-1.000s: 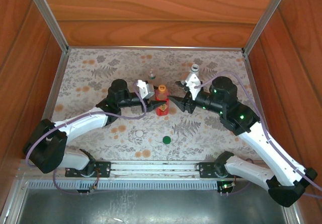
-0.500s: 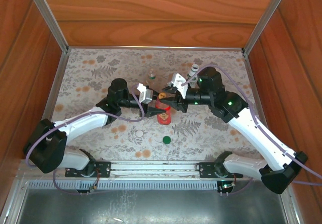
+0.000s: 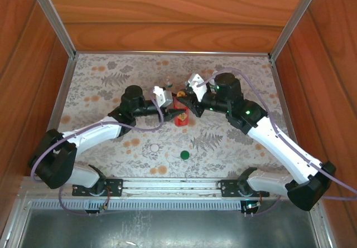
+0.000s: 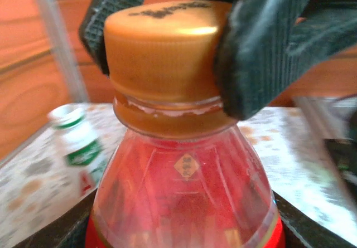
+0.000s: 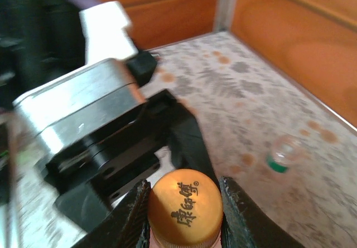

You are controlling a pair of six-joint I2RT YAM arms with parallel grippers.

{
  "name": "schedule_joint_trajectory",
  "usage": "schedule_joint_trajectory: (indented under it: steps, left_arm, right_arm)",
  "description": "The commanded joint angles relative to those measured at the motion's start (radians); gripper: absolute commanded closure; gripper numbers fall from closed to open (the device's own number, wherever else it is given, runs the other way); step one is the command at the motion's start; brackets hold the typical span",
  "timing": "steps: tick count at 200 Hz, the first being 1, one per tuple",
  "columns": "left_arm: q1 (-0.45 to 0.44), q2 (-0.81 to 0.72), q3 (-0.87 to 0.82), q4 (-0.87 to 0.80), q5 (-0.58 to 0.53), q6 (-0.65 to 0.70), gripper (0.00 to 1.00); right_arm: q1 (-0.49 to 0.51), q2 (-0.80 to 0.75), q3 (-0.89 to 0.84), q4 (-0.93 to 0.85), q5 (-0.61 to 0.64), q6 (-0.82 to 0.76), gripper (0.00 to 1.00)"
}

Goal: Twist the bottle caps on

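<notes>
The red bottle point(image 3: 179, 118) stands mid-table with an orange cap point(image 3: 180, 98) on its neck. My left gripper point(image 3: 170, 113) is part open around the bottle's body from the left; in the left wrist view the red bottle point(image 4: 184, 192) sits between the jaws of that gripper point(image 4: 184, 228). My right gripper point(image 3: 184, 98) is shut on the orange cap point(image 5: 185, 203) from above, and the right gripper point(image 5: 185, 212) has a finger point(image 5: 241, 214) pressed on each side. The clear bottle point(image 3: 168, 84) stands just behind. The white bottle point(image 4: 78, 147) with a green label stands beyond the red one.
A white cap point(image 3: 154, 147) and a green cap point(image 3: 184, 154) lie loose on the flowered table point(image 3: 111, 81) in front of the red bottle. Wooden walls close in the back and both sides. The clear bottle point(image 5: 284, 154) stands open to the left of the orange cap.
My right arm has swung left from beside the red bottle, and its fingers have closed on the orange cap. The left gripper has kept its hold on the bottle.
</notes>
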Motion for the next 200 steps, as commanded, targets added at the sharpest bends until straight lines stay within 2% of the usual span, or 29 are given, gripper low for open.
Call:
schedule_joint_trajectory:
  steps: [1, 15, 29, 37, 44, 59, 70, 88, 97, 103, 124, 156, 171, 200]
  left_arm:
    - [-0.036, 0.016, 0.055, 0.035, -0.265, 0.028, 0.43]
    - [-0.05, 0.025, 0.066, 0.034, -0.318, 0.045, 0.43]
    - [-0.067, 0.031, 0.072, 0.035, -0.347, 0.053, 0.43]
    - [-0.072, 0.031, 0.073, 0.035, -0.342, 0.054, 0.43]
    - [-0.073, 0.03, 0.068, 0.035, -0.321, 0.051, 0.43]
    - [-0.074, 0.018, 0.048, 0.035, -0.281, 0.042, 0.43]
    - [-0.072, 0.007, 0.025, 0.035, -0.245, 0.039, 0.43]
    - [-0.061, -0.016, -0.009, 0.033, -0.17, 0.039, 0.43]
    - [-0.048, -0.025, -0.024, 0.029, -0.122, 0.029, 0.43]
    - [-0.04, -0.029, -0.031, 0.028, -0.088, 0.022, 0.43]
    - [-0.011, -0.044, -0.043, 0.023, 0.034, -0.002, 0.43]
    - [-0.003, -0.051, -0.035, 0.016, 0.24, 0.011, 0.43]
    - [-0.002, -0.045, -0.029, 0.015, 0.28, 0.023, 0.43]
    - [-0.004, -0.036, -0.018, 0.015, 0.308, 0.031, 0.43]
  right_arm:
    - [0.003, 0.051, -0.065, 0.164, 0.423, 0.219, 0.96]
    - [0.017, 0.076, -0.074, 0.171, 0.581, 0.31, 0.95]
    - [0.07, 0.089, -0.088, 0.216, 0.755, 0.284, 0.94]
    - [0.085, 0.087, -0.095, 0.24, 0.801, 0.272, 0.94]
    - [0.085, 0.077, -0.1, 0.247, 0.789, 0.27, 0.94]
    - [0.07, 0.049, -0.111, 0.271, 0.654, 0.211, 0.92]
    - [0.056, 0.015, -0.12, 0.276, 0.5, 0.149, 0.84]
    - [0.029, -0.064, -0.151, 0.269, 0.204, 0.064, 0.63]
    - [0.012, -0.11, -0.168, 0.263, 0.085, 0.042, 0.46]
    - [0.001, -0.141, -0.177, 0.259, 0.014, 0.027, 0.41]
    - [-0.04, -0.218, -0.173, 0.191, -0.17, -0.006, 0.35]
    - [-0.068, -0.233, -0.083, 0.016, -0.373, -0.051, 0.33]
    - [-0.069, -0.211, -0.05, -0.029, -0.405, -0.062, 0.34]
    - [-0.07, -0.153, 0.003, -0.088, -0.39, -0.082, 0.36]
